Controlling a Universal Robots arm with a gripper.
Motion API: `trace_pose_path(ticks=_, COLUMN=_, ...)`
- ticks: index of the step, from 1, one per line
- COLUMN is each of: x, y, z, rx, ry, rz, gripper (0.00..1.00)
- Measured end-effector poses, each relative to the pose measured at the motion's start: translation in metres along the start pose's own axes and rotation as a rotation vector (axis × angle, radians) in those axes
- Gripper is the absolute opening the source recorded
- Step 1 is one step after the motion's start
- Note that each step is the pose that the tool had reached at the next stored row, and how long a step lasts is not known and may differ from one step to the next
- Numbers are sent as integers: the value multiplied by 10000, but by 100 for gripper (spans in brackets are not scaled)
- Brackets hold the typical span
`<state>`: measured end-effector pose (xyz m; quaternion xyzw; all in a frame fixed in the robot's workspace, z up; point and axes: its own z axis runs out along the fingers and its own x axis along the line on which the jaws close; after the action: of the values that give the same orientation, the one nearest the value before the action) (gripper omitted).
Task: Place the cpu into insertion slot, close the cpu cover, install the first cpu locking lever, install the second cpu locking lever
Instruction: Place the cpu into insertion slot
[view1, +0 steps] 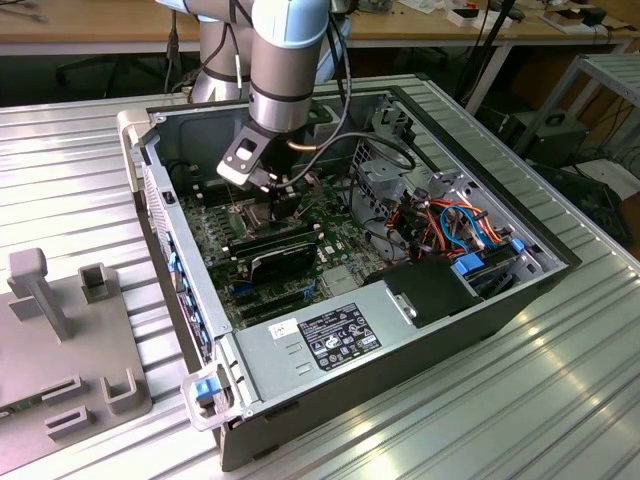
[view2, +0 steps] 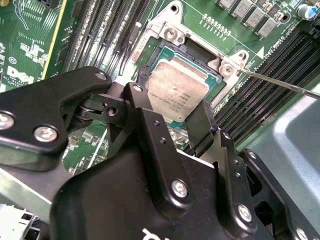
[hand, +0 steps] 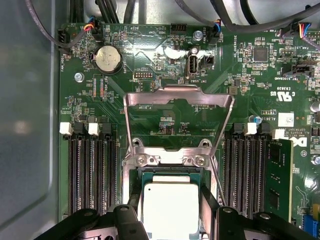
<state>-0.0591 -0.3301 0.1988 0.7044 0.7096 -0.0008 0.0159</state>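
Note:
My gripper (view1: 268, 197) reaches down into the open computer case over the green motherboard. In both wrist views its two black fingers (view2: 141, 92) (hand: 134, 202) sit against opposite edges of the cpu (view2: 177, 90) (hand: 171, 207), a silvery square chip, and appear shut on it. The cpu lies in or just over the insertion slot (view2: 200, 50) (hand: 170, 173), whose dark rim shows around it. The cpu cover (hand: 179, 96), a thin metal frame, stands swung open on its hinge beyond the slot. A thin locking lever (view2: 280, 82) (hand: 218, 177) sticks out beside the slot, raised.
Long black memory slots (hand: 92, 175) (hand: 240, 170) flank the socket, with one memory stick (hand: 280, 175) fitted. A coin battery (hand: 108, 59) and cables lie beyond the cover. The case wall (view1: 190, 270), power supply (view1: 330, 335) and drive bay wiring (view1: 450, 225) surround the board. A grey fixture (view1: 60, 330) lies outside.

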Motion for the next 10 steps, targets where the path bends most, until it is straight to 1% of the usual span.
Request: trace_pose_path(ticks=10, x=0, y=6, z=10, rx=2, ry=-2, rz=0, gripper=55)
